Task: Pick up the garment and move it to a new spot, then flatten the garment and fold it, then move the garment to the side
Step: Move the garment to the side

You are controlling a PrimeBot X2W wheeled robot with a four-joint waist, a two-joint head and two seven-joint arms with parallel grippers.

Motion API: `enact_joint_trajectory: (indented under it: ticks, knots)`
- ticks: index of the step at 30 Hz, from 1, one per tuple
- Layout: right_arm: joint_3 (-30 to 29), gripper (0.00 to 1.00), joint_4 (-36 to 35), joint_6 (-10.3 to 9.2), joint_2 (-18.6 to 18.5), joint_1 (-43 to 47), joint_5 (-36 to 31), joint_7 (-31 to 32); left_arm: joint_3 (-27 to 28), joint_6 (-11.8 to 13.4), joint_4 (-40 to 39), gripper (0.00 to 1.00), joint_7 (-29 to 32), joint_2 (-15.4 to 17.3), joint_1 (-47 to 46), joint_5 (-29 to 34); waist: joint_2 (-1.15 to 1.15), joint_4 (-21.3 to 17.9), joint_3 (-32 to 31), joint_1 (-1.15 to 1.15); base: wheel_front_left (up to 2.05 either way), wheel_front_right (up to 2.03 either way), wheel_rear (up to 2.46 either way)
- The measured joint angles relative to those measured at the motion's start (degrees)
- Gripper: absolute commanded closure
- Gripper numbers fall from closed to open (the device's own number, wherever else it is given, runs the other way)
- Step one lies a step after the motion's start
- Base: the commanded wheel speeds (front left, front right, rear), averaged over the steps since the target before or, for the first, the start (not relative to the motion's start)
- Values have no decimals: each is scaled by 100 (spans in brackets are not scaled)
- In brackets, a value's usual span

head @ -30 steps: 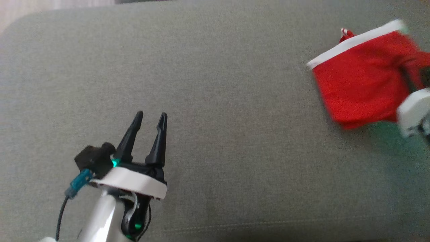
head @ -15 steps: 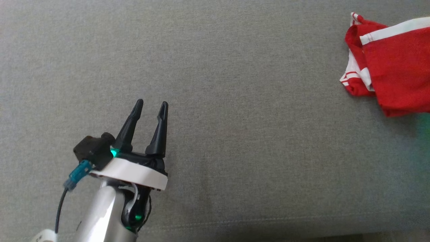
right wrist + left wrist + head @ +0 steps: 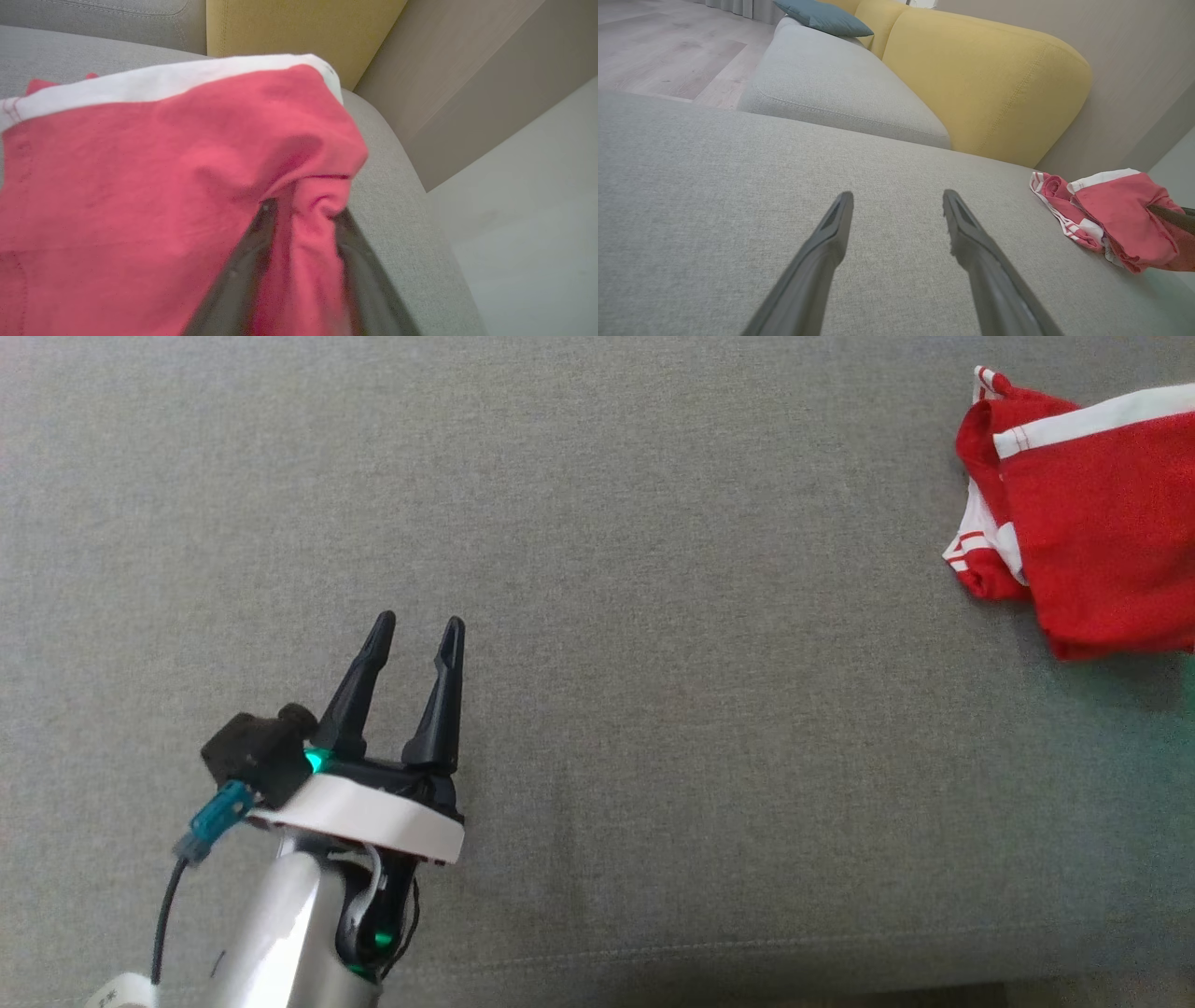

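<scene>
The red garment with a white band and striped trim lies bunched on the grey sofa seat, at the upper right edge of the head view. In the right wrist view a fold of the garment lies loose between the two dark fingers of my right gripper. One right finger pokes into the garment in the left wrist view. My left gripper hovers open and holding nothing over the seat at the lower left, far from the garment. The left gripper stands the same way in its own wrist view.
Behind the seat stand a yellow backrest cushion, another grey seat cushion and a teal pillow. The seat's rounded right edge drops to a pale floor. A wooden floor lies at the far left.
The head camera shifted a second ago, and the garment now sits higher and further right in that view with its striped trim showing. Since half a second ago the garment has edged slightly left. The left gripper has stayed put.
</scene>
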Motion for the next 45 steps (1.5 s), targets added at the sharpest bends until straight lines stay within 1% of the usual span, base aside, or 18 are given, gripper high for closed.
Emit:
enact_joint_trajectory:
  ticks: [4, 9, 12, 15, 21, 25, 26, 29, 34, 37, 38, 42, 45]
  knots:
    - [-3, 0, -204, 0, 81, -4, -25, -18, -8, 0, 8, 0, 0, 0, -1, 0, 0, -19, -28, 0, 0, 0, 0]
    - [-57, 0, -446, 0, 142, -13, -113, -190, -19, 0, 67, 0, 0, 0, 0, -1, 0, -5, -125, 0, 0, 0, 0]
    - [-29, 0, -609, 0, 285, -18, -158, -365, -18, 0, 82, 0, 0, 0, 3, -2, 0, 11, -222, 0, 0, 0, 0]
    - [24, 0, -784, 0, 552, -21, -104, -590, -4, 0, 88, 0, 0, 0, 20, -2, 0, 21, -360, 0, 0, 0, 0]
    - [339, 0, -1318, 0, 1279, 125, 405, -1124, 136, 0, 19, 0, 0, -1, 98, -85, 0, 37, -730, 0, 0, 0, 0]
    - [542, 0, -1630, 0, 1708, 754, 705, -1486, 243, 3, -31, 0, 0, 1, 311, -103, 0, 61, -1002, 0, 0, 0, 0]
    - [542, 0, -1630, 0, 1708, 754, 705, -1486, 243, 3, -31, 0, 0, 1, 311, -103, 0, 61, -1002, 0, 0, 0, 0]
    - [684, 0, -1766, 0, 1895, 1398, 920, -1773, 243, 8, -44, 0, 0, 1, 463, -103, 0, 94, -1200, 0, 0, 0, 0]
    - [797, 0, -1978, 0, 1975, 2228, 1189, -2243, 248, 57, -47, 0, 0, 1, 682, -124, 0, 155, -1472, 0, 0, 0, 0]
    - [953, 0, -2004, 0, 2002, 2622, 1775, -2482, 266, 93, -26, 0, 0, 2, 850, -192, 0, 180, -1623, 0, 0, 0, 0]
    - [1010, 0, -2008, 0, 2009, 2743, 1858, -2537, 266, 105, -24, 0, 0, 3, 910, -192, 0, 183, -1660, 0, 0, 0, 0]
    - [1167, 0, -2069, 0, 2027, 3080, 1891, -2652, 303, 119, -5, 0, 0, 3, 1056, -156, 0, 184, -1739, 0, 0, 0, 0]
    - [1196, 0, -2102, 0, 2026, 3172, 2076, -2694, 378, 160, -5, 0, 0, 8, 1105, -123, 0, 179, -1776, 0, 0, 0, 0]
